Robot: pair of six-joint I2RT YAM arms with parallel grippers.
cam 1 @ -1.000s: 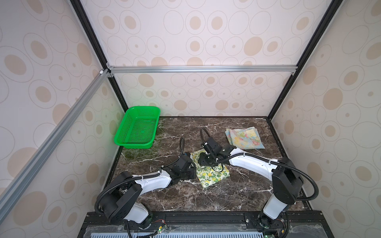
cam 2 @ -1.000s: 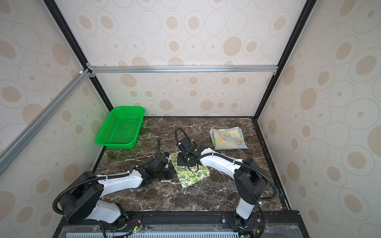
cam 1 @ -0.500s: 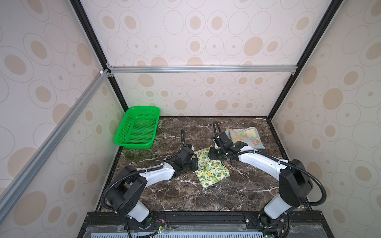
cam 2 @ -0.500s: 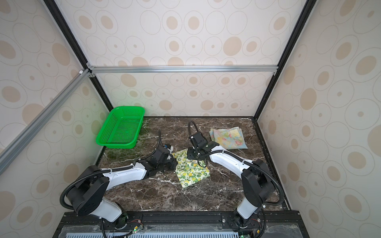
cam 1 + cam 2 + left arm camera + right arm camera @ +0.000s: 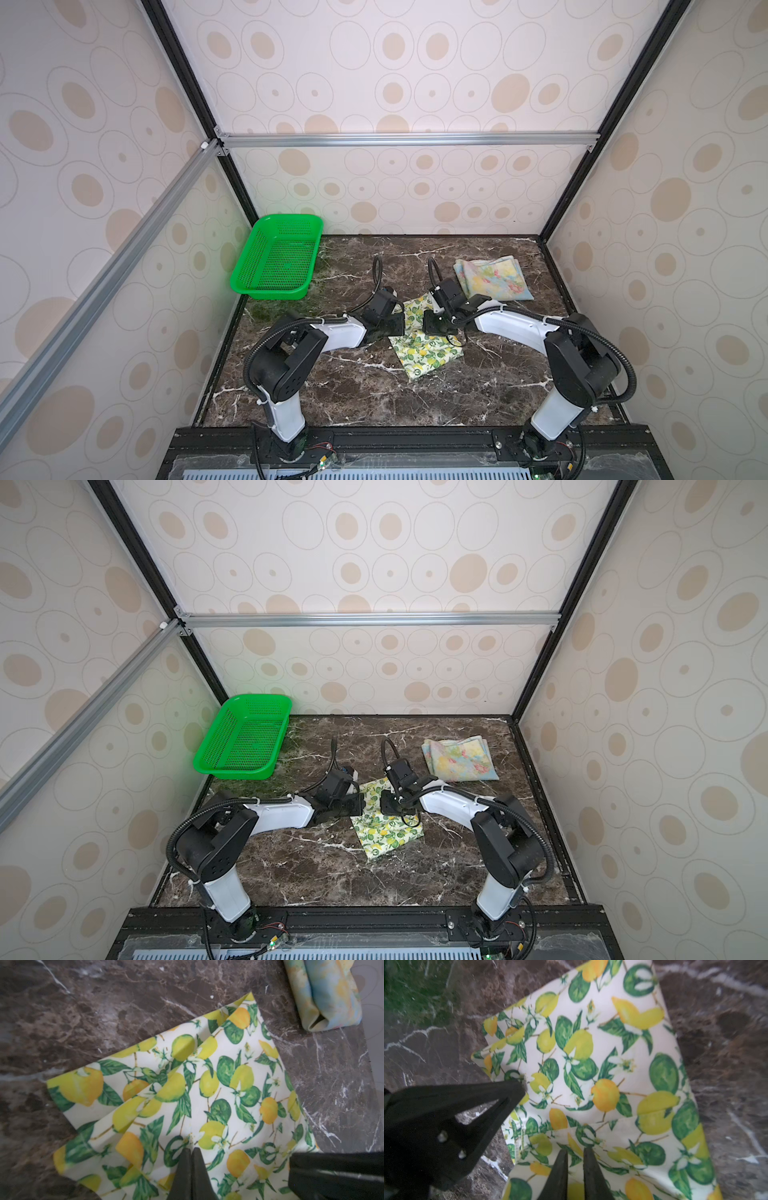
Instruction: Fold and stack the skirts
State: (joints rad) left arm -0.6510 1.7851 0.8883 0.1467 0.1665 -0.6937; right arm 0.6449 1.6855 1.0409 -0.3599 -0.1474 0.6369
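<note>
the lemon skirt (image 5: 428,353) lies folded near the table's centre, set like a diamond. one corner points to 6 o'clock, another reaches toward 12 between the two wrists, and pleats and layered edges show along its 9 o'clock side. the floral skirt (image 5: 490,276) lies folded at about 1 o'clock, close to the table's right border. a strip of bare marble separates it from the lemon print.

the left gripper (image 5: 190,1150) is clenched, with its tips together on the lemon cloth near that skirt's 9 o'clock edge. whether a layer is pinched between them i cannot tell. the right gripper (image 5: 575,1151) has its fingers a thin slit apart over a folded hem, and i cannot tell whether it is grasping the hem.

the green basket (image 5: 270,291) sits at 10 o'clock, well apart from both skirts. open room lies at 6 o'clock between the arm bases and along 12 o'clock by the back wall. the table (image 5: 353,395) is dark brown marble with white veins, enclosed by walls printed with cream and tan ovals on black and silver framing.
</note>
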